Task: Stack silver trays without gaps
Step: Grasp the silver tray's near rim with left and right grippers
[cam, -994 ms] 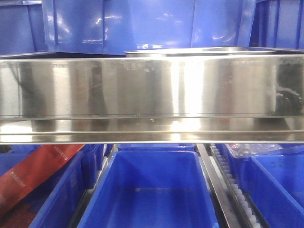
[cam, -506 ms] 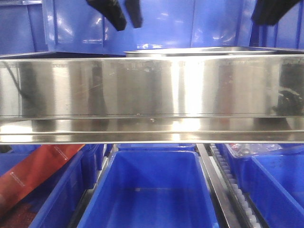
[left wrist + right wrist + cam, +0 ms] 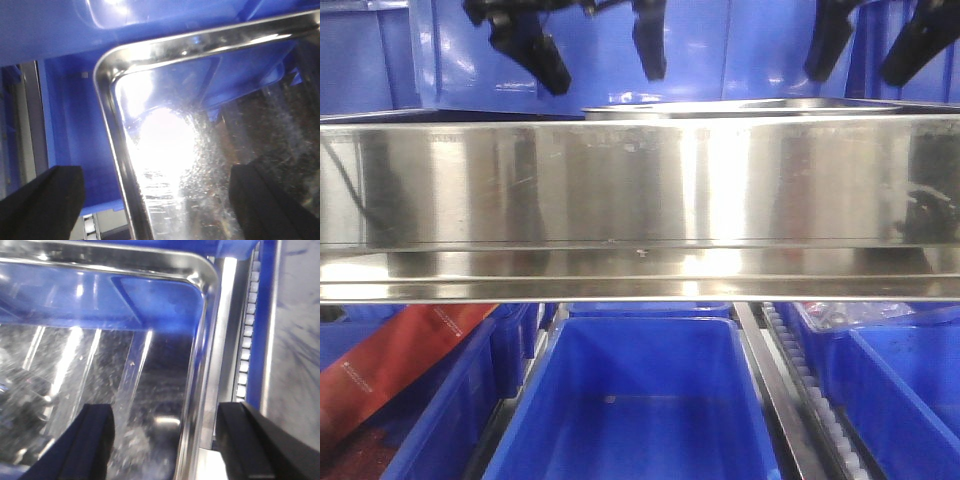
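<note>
It is bright here. Light from above bounces off the long steel rail (image 3: 720, 190) in tall white streaks. A big white glare spot washes out the silver tray (image 3: 160, 140) floor. Both wrist views are mostly sharp and clear.

Broad steel rail (image 3: 640, 200) spans the front view, polished, with vertical bands of reflected light across its face. Below it, an open blue bin (image 3: 635, 410) sits at centre. To its right runs a roller track (image 3: 812, 395) of white rollers. A red strip (image 3: 390, 365) lies slanted in the left bin (image 3: 455, 430). Rear bins (image 3: 620, 50), also blue and glossy, stand behind the rail.
</note>
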